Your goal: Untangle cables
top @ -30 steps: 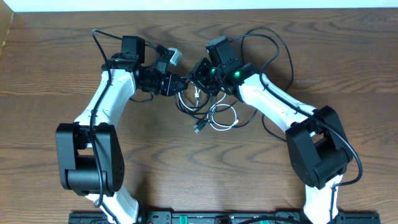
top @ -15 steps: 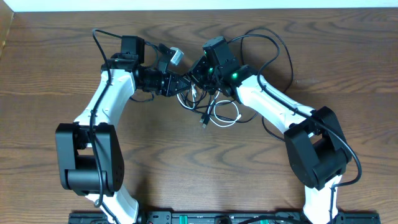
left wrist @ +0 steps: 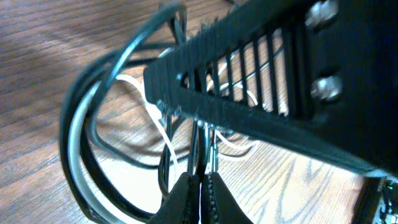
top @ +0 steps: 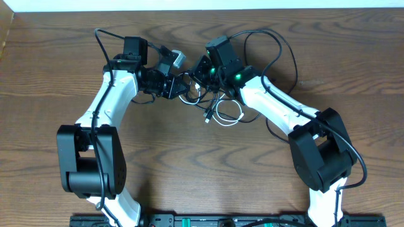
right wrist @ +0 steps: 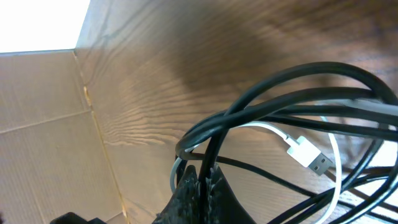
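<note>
Cables [top: 211, 104]: black and white cords in one knot held up above the surface [top: 189, 170], toward its far side, between the two arms; a white loop spills out on the near side.
Left claw [left wrist: 200, 180]: clenched, with a thin black strand rising from between its tips.
Right claw [right wrist: 202, 177]: clenched on a black cable [right wrist: 211, 144] just where several black loops cross above it.
White cable [right wrist: 267, 129]: threads under the black loops, and its plug [right wrist: 309, 155] hangs free just beside them.
Spacing: the claws sit close together, almost touching, with the knot bunched between and below them.
Step in hand: most likely drawing the knot apart from two grips.
Doing it well: separate the claws slowly and sideways, low over the surface, and watch which loop tightens. If the white cable cinches, ease off and feed its plug back through the black loop.
Risk: both grips may share one strand, so pulling would only tighten the knot.
</note>
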`<move>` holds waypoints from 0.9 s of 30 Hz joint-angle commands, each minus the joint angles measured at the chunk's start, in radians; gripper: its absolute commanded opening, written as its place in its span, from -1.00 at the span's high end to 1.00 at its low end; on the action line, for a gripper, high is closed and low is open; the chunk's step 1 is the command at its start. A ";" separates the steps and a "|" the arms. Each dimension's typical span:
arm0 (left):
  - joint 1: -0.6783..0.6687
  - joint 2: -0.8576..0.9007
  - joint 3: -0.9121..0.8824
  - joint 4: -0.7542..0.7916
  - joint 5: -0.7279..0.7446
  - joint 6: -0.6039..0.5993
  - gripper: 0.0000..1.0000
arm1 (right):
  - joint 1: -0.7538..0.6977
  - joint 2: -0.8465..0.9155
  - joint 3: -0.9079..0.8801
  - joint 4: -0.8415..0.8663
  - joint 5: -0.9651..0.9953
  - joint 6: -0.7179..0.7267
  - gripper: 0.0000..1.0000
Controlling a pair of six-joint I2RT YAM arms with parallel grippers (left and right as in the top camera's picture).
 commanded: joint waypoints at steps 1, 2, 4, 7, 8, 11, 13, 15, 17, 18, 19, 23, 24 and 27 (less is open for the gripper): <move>-0.001 0.010 0.003 -0.006 -0.028 0.021 0.85 | 0.006 -0.003 0.002 0.034 0.016 -0.072 0.98; -0.001 0.010 0.003 -0.006 -0.028 0.021 0.80 | 0.006 -0.003 0.002 0.037 0.016 -0.087 0.98; -0.001 0.010 0.003 -0.006 -0.028 0.021 0.52 | 0.006 -0.003 0.002 0.036 0.015 -0.113 0.98; -0.001 0.010 0.003 -0.006 -0.028 0.021 0.30 | 0.005 -0.003 0.002 0.035 0.014 -0.179 0.98; -0.001 0.010 0.003 -0.006 -0.028 0.021 0.16 | 0.005 -0.003 0.002 0.035 0.014 -0.217 0.98; -0.001 0.010 0.003 -0.006 -0.050 0.021 -0.15 | 0.003 -0.003 0.002 0.035 0.006 -0.315 0.98; -0.001 0.010 0.003 -0.007 -0.097 0.020 -0.25 | -0.001 -0.003 0.002 0.034 -0.020 -0.365 0.98; -0.001 0.010 0.003 -0.006 -0.144 0.011 -0.27 | -0.007 -0.003 0.002 0.034 -0.051 -0.419 0.98; -0.001 0.010 0.003 -0.003 -0.196 -0.015 -0.28 | -0.010 -0.003 0.002 0.026 -0.059 -0.499 0.99; -0.001 0.010 0.003 -0.001 -0.212 -0.025 -0.29 | -0.010 -0.003 0.002 0.021 -0.060 -0.526 0.98; -0.001 0.010 0.003 0.004 -0.231 -0.042 -0.29 | -0.010 -0.003 0.002 0.013 -0.059 -0.545 0.98; -0.001 0.010 0.003 0.017 -0.312 -0.109 -0.29 | -0.014 -0.003 0.002 -0.034 -0.060 -0.550 0.98; -0.001 0.010 0.003 0.021 -0.344 -0.136 -0.29 | -0.018 -0.003 0.002 -0.051 -0.060 -0.550 0.98; -0.001 0.010 0.003 0.044 -0.414 -0.231 -0.31 | -0.029 -0.003 0.002 -0.080 -0.066 -0.551 0.98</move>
